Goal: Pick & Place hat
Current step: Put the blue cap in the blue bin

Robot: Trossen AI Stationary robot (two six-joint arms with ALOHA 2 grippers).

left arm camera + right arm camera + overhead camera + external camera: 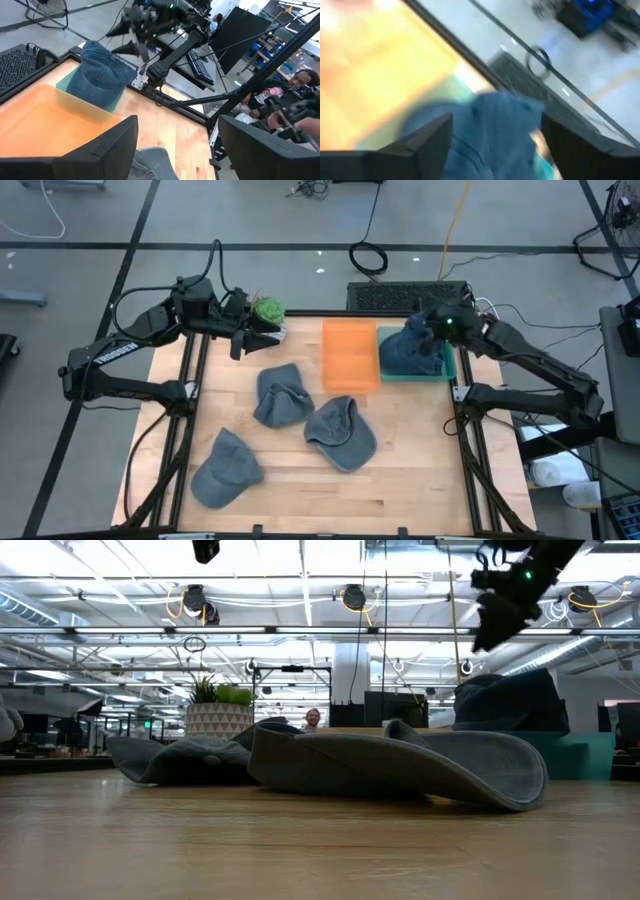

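A blue denim hat [408, 352] sits in the teal bin [449, 373] at the table's far right, bulging above its rim; it also shows in the low view [510, 700]. My right gripper [432, 323] hangs open just above this hat [102, 70], with a clear gap below it in the low view [495, 625]. In its own wrist view, the right gripper [495, 117] has the hat [495, 135] beyond its fingers. My left gripper [238, 340] is open and holds nothing, waiting at the far left near the plant; its wrist view [177, 120] looks toward the bins.
Three grey hats lie flat on the wood: one mid-table [280, 395], one right of it [340, 432], one near the front left [225, 470]. An orange bin [350, 355] stands left of the teal one. A potted plant [266, 310] is at the far edge, with a keyboard [400, 295] behind the bins.
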